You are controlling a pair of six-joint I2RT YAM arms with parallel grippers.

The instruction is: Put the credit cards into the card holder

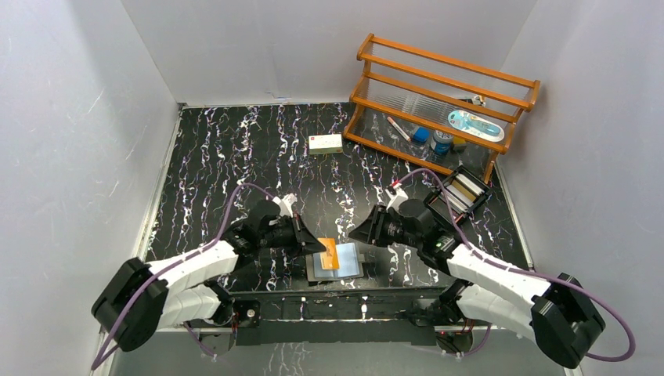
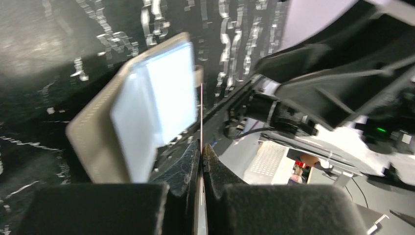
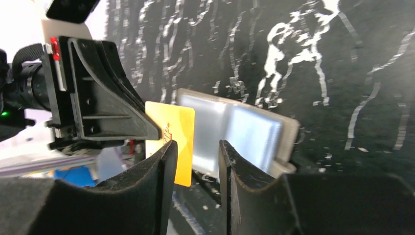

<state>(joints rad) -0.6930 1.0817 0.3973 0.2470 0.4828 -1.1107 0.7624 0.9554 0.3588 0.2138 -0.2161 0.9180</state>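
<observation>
Your left gripper (image 2: 201,147) is pinched shut on a thin tan-orange plastic card (image 3: 172,122); that card overlaps the left side of the open grey-taupe card holder (image 3: 244,132), which lies blue-side up on the black marbled table (image 1: 235,157) near the arm bases; your right gripper (image 3: 197,149) hovers above the holder, jaws slightly apart, holding nothing.

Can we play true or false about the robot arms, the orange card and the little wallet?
1. The left gripper pinches the orange card. True.
2. The card holder is folded shut. False: it lies open, with its light blue inside showing.
3. The white box sits inside the wooden rack. False: it sits on the table, left of the rack.
4. The right gripper has its fingers apart. True.
</observation>
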